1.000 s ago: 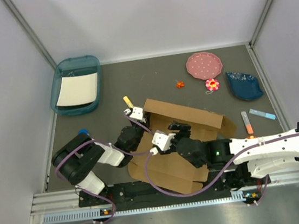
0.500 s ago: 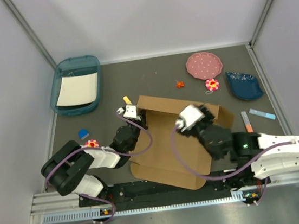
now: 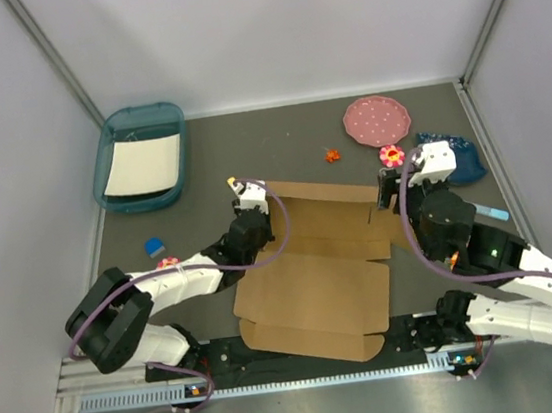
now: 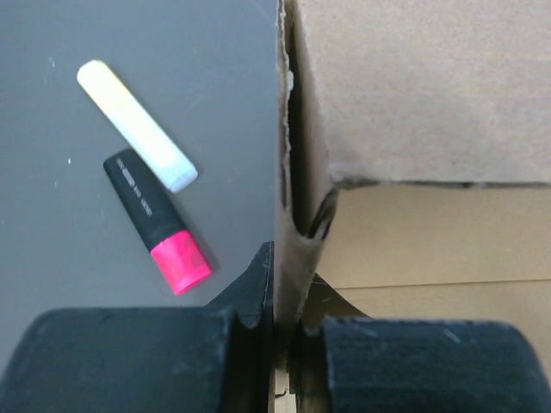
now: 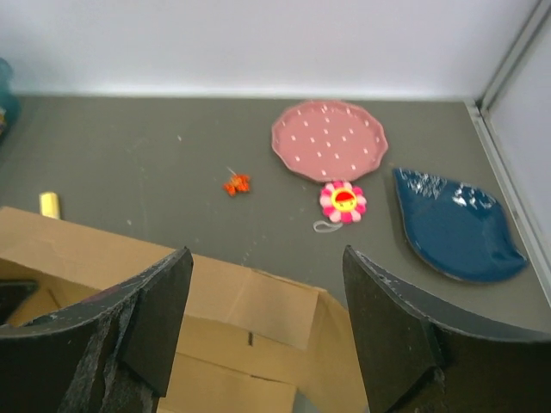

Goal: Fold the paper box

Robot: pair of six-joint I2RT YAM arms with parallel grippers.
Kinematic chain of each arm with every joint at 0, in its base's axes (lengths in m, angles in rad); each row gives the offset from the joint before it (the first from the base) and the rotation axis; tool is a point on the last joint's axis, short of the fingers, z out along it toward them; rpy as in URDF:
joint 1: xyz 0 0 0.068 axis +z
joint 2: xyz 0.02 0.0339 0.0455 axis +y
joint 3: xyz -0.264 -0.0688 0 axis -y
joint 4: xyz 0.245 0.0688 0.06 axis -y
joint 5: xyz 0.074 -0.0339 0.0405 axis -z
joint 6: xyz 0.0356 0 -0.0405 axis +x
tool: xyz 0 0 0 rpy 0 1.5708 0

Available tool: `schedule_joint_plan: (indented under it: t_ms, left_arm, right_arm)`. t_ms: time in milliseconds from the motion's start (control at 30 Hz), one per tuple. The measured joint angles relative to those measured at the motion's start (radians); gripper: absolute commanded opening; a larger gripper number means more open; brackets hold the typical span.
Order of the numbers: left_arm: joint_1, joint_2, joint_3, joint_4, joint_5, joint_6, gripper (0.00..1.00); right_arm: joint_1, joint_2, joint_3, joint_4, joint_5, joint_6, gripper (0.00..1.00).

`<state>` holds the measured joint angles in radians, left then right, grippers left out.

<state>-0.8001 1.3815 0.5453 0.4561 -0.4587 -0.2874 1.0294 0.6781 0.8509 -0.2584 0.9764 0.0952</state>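
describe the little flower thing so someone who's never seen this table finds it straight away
At the far right corner of the table a pink dotted plate sits beside a dark blue dish. The flower charm lies just off the plate's near edge, between the two. It alone has pink petals round a yellow centre, unlike the tiny orange bit further left.

Your left arm reaches forward and low, its left gripper (image 4: 280, 335) pinched tight on an edge of the paper box (image 4: 413, 95). Your right arm is bent and raised, the right gripper (image 5: 267, 258) spread wide
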Motion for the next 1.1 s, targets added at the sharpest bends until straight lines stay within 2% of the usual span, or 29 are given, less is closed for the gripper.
schedule_joint_plan:
  t_ms: [167, 267, 367, 667, 867, 1100]
  left_arm:
    - [0.001, 0.051, 0.15, -0.25, -0.01, -0.037, 0.0]
    - [0.001, 0.064, 0.195, -0.32, -0.006, -0.052, 0.0]
    - [0.001, 0.065, 0.198, -0.357, -0.004, -0.077, 0.0]
    - [0.001, 0.058, 0.196, -0.372, -0.011, -0.118, 0.0]
    - [0.001, 0.046, 0.191, -0.39, -0.015, -0.137, 0.0]
    - [0.001, 0.042, 0.221, -0.477, -0.019, -0.137, 0.0]
  right_arm:
    - [-0.107, 0.021, -0.037, -0.09, -0.085, 0.119, 0.71]
    - [-0.126, 0.031, -0.053, -0.117, -0.111, 0.151, 0.71]
    - [-0.153, 0.052, -0.054, -0.138, -0.137, 0.183, 0.72]
    - [-0.425, 0.089, -0.066, -0.177, -0.353, 0.348, 0.71]
    - [-0.452, 0.097, -0.07, -0.177, -0.46, 0.269, 0.74]
    - [-0.452, 0.13, -0.048, -0.222, -0.545, 0.136, 0.67]
